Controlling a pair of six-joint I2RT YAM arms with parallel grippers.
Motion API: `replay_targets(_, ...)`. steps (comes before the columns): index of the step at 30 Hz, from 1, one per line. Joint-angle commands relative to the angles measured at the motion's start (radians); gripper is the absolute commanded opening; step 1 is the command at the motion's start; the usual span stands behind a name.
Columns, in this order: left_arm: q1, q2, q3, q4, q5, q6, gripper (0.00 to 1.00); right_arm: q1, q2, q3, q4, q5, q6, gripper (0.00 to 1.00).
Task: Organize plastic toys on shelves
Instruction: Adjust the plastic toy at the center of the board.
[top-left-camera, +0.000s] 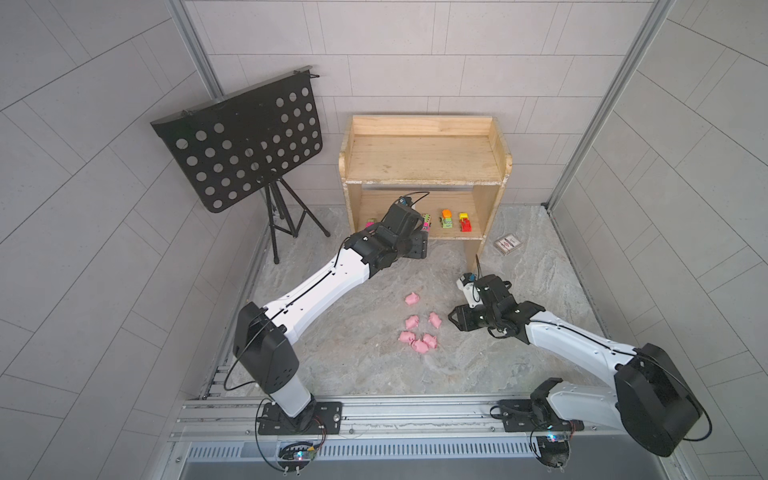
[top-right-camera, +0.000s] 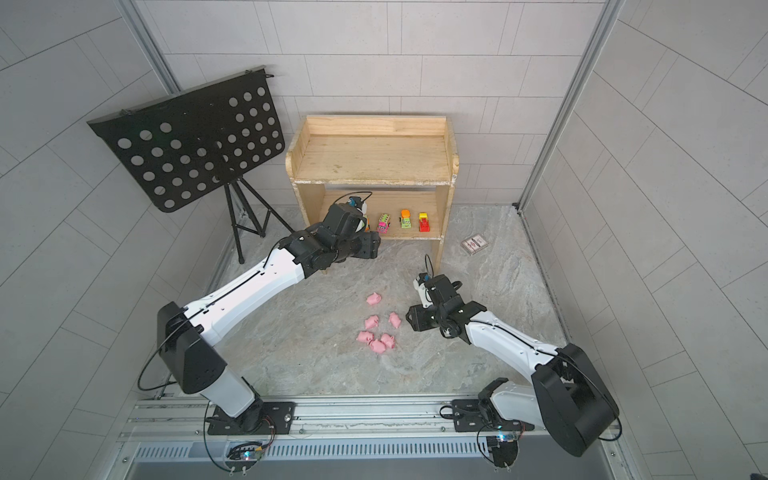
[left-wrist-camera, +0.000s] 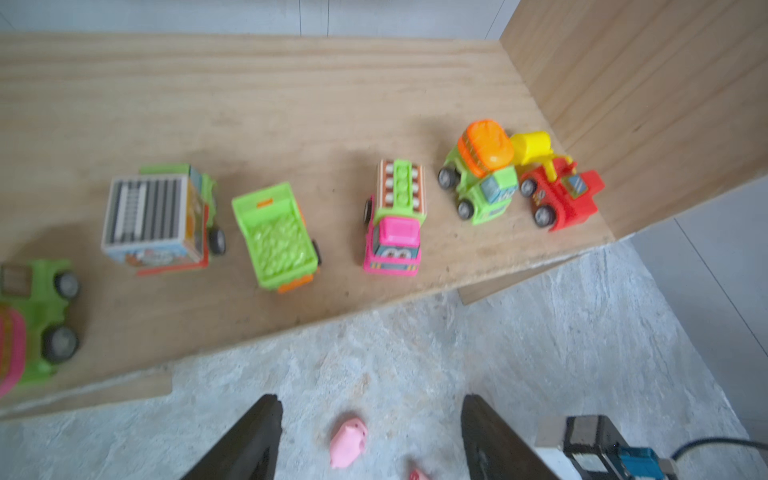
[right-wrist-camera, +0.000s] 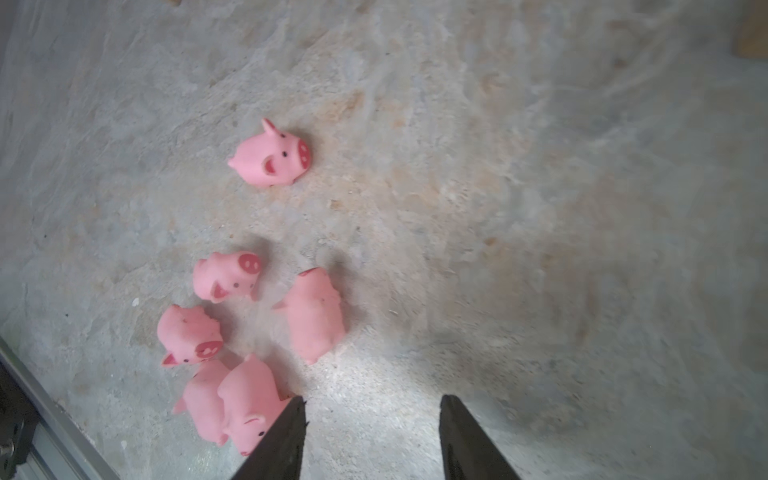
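step: pigs next, by my judgement | pink pigs — six on the bench between the arms; toy vehicles lined up on the lower board of the shelves | right pincer spread, empty, nearer; closest pig at its 9 o'clock in a top view, long axis roughly 11-to-5 | left pincer spread, empty, at lower board | right arm low, wrist tipped down

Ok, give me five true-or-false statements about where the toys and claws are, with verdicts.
1. All six toy vehicles stand on the lower shelf. True.
2. The pink pigs sit on the top shelf. False: they lie on the tabletop.
3. The left claw grips a truck. False: it is open and holds nothing.
4. The right claw is open beside the pigs. True.
5. The card packet lies on the lower shelf. False: it lies on the tabletop beside the shelf unit.
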Motion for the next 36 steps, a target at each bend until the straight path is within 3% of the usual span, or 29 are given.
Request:
replay_targets(1,0.004,-0.100,-0.102,-0.036,0.010,-0.001,0.76,0.037,0.045,0.053,0.000,0.002,-0.025,0.45)
replay_targets(10,0.035,-0.357,-0.507,0.063,-0.054,-0.030,0.80,0.093,0.180,0.145,-0.018,0.067,-0.031,0.37)
replay_targets(16,0.105,-0.448,-0.665,0.087,-0.051,-0.048,0.80,0.115,0.244,0.175,-0.039,0.099,-0.031,0.36)
replay_targets(24,0.149,-0.495,-0.728,0.066,-0.070,-0.033,0.80,0.117,0.276,0.176,-0.050,0.177,-0.015,0.30)
replay_targets(36,0.155,-0.492,-0.728,0.050,-0.092,-0.036,0.80,0.117,0.251,0.144,-0.097,0.390,0.020,0.30)
